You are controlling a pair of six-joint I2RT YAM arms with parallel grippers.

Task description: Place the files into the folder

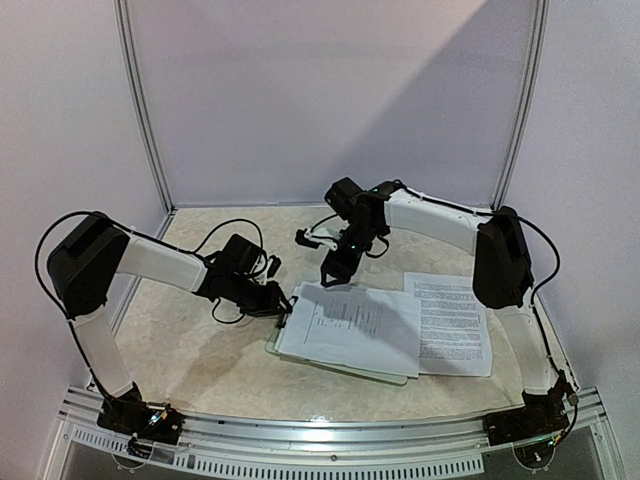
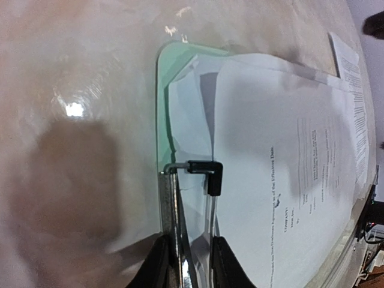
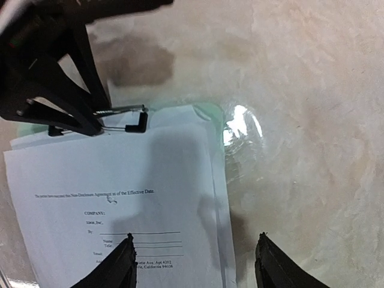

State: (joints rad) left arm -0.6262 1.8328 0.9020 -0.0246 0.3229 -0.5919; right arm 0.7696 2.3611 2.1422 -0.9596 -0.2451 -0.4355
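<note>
Left gripper (image 2: 191, 261) clamped tight on metal clip (image 2: 207, 174) at short edge of mint-green clipboard (image 2: 171, 66). Stack of printed sheets (image 1: 350, 325) lies on clipboard, slightly askew, top edge near clip. Right gripper (image 3: 195, 264) above stack, jaws spread, holding nothing. One more sheet (image 1: 452, 322) flat on table (image 1: 200, 350), just beside stack's right side.

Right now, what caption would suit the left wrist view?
Left jaws shut on the clip of the mint-green folder, with the files stacked on it.

Stacked files (image 1: 350, 325), seemingly atop folder (image 1: 276, 346)
</note>
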